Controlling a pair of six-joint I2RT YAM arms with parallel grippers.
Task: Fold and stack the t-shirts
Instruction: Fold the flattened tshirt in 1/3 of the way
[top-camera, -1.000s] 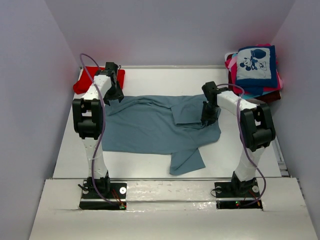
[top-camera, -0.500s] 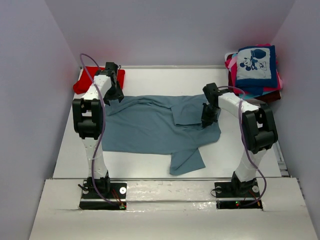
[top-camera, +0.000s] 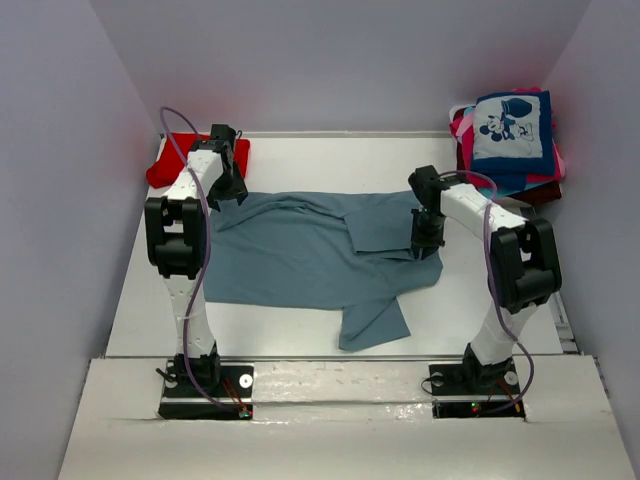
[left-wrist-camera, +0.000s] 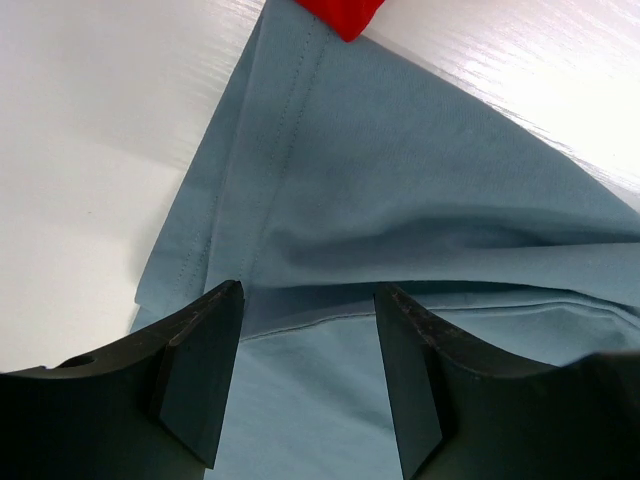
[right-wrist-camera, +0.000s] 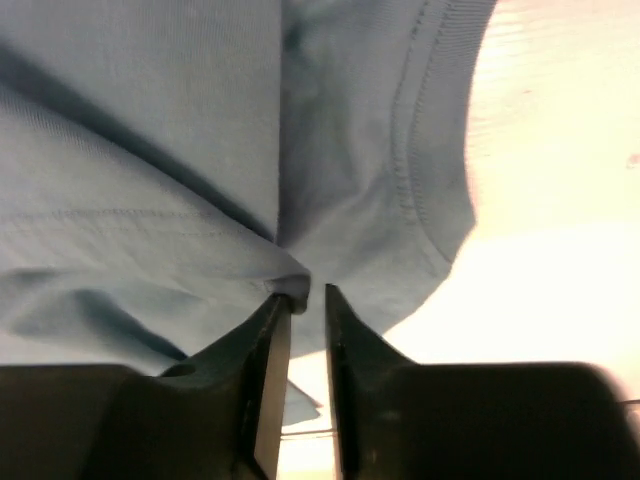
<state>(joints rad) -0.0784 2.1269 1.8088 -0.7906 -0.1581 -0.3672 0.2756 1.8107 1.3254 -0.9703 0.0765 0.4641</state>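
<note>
The grey-blue t-shirt (top-camera: 290, 255) lies spread on the white table (top-camera: 330, 160), its right part folded inward and one sleeve trailing toward the near edge. My left gripper (top-camera: 229, 190) is open over the shirt's far-left corner; in the left wrist view (left-wrist-camera: 305, 290) its jaws stand wide apart just above the cloth (left-wrist-camera: 420, 180). My right gripper (top-camera: 426, 240) is at the shirt's right edge. In the right wrist view (right-wrist-camera: 305, 292) its jaws are nearly together with a bunched fold of the cloth (right-wrist-camera: 150, 150) at the left fingertip.
A folded red t-shirt (top-camera: 166, 170) lies at the far-left corner, and its tip shows in the left wrist view (left-wrist-camera: 345, 15). A stack of t-shirts topped by the navy mouse-print one (top-camera: 511, 130) sits at the far right. Walls close in on three sides.
My right gripper has moved a little right and toward the near edge along the shirt's right side. The left arm has not moved.
</note>
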